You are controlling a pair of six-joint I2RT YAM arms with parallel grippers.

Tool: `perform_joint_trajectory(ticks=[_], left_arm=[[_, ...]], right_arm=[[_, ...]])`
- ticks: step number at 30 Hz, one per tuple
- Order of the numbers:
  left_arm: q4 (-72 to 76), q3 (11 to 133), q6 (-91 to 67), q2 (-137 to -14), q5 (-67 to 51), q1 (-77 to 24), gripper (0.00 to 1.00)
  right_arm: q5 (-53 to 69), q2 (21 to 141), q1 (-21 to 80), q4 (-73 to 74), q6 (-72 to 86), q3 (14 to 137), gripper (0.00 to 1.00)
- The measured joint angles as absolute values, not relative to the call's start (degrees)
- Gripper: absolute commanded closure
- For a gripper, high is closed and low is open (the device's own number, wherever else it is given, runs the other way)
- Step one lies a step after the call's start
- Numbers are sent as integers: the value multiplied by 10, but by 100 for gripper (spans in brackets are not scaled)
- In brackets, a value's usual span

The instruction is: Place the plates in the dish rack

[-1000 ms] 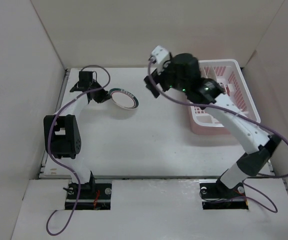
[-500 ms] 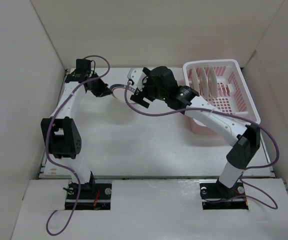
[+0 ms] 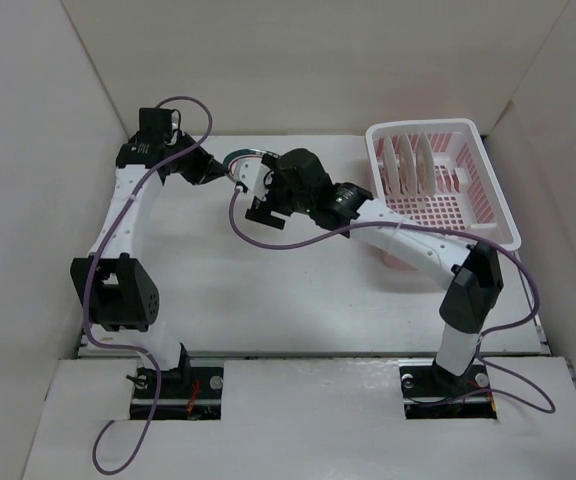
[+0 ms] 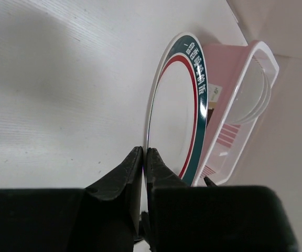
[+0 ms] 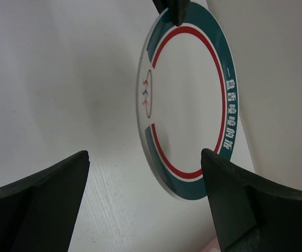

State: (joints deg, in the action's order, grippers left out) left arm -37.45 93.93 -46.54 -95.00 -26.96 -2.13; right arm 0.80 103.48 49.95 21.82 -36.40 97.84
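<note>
The left claw (image 4: 144,157) is pinched tight on the rim of the plate (image 4: 174,115), a white one with a dark green band, a red ring and white lettering. In the left wrist view the fingers bite the rim at its 7 o'clock, one on each face, with no gap between finger and plate. The plate stands steeply on edge. From above only a thin arc of the plate (image 3: 240,157) shows, at about 11 o'clock on the table (image 3: 298,290). Whether its low edge touches the table I cannot tell.

The right claw (image 5: 144,157) stands wide, its dark fingers (image 5: 41,199) at 7 and 5 o'clock of its own view, facing the plate (image 5: 187,105). The plate lies just ahead of the gap, and no finger can be seen touching it. The left claw's tips show at the plate's 12 o'clock there. From above, the right claw (image 3: 251,192) sits just beside the plate at its 5 o'clock, and the left claw (image 3: 214,168) at its 9 o'clock.

The rack (image 3: 438,127) sits at 2 o'clock on the table, apart from the held plate. Racked plates (image 3: 405,165) stand upright in its dividers toward its 10 o'clock corner. In the left wrist view the rack (image 4: 227,73) shows behind the plate at 3 o'clock.
</note>
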Motion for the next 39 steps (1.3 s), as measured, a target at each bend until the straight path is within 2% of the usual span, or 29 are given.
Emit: perform_joint_trajectory(ticks=[3, 6, 7, 10, 12, 13, 17, 18, 21, 22, 23, 24, 25, 28, 29, 32, 35, 39], left_arm=[[-375, 940, -476, -944, -283, -22, 100], [-376, 940, -484, -939, -299, -23, 100], [-375, 940, -488, -937, -304, -24, 100], [-371, 933, -494, -925, -315, -27, 100], [-371, 932, -497, -920, -319, -29, 100], [-365, 931, -502, -917, -316, -30, 100], [-359, 927, -515, -915, -314, -29, 100], [-360, 925, -516, -915, -315, -29, 100], [-356, 925, -516, -915, -315, -29, 100], [-354, 924, -515, -915, -317, -29, 96], [-353, 924, -515, -915, -322, -29, 81], [-347, 922, -513, -915, -329, -27, 61], [-335, 919, -511, -915, -343, -26, 36], [-275, 907, -522, -915, -400, -22, 23], [-232, 901, -531, -915, -426, -21, 12], [-127, 860, -571, -913, -471, -15, 0], [31, 776, -656, -908, -512, 0, 0], [48, 757, -643, -907, -510, 15, 0]], right_arm=[[-19, 1036, 500, 196, -364, 969, 15], [-50, 1043, 499, 176, -365, 966, 30], [-60, 1047, 499, 169, -364, 966, 38], [-87, 1060, 499, 149, -363, 965, 46], [-98, 1069, 499, 140, -365, 965, 77], [-101, 1070, 499, 137, -365, 962, 84], [-102, 1071, 509, 134, -364, 954, 92], [-103, 1071, 511, 134, -364, 953, 99], [-103, 1071, 510, 132, -362, 952, 100], [-104, 1070, 510, 131, -362, 950, 100], [-105, 1069, 510, 130, -361, 950, 100], [-105, 1068, 510, 129, -361, 948, 100], [-106, 1066, 510, 129, -354, 947, 100], [-108, 1061, 507, 129, -342, 938, 100], [-111, 1060, 507, 130, -340, 934, 100], [-134, 1058, 507, 132, -322, 928, 100], [-166, 1052, 499, 133, -285, 928, 100], [-151, 1006, 451, 174, -207, 929, 100]])
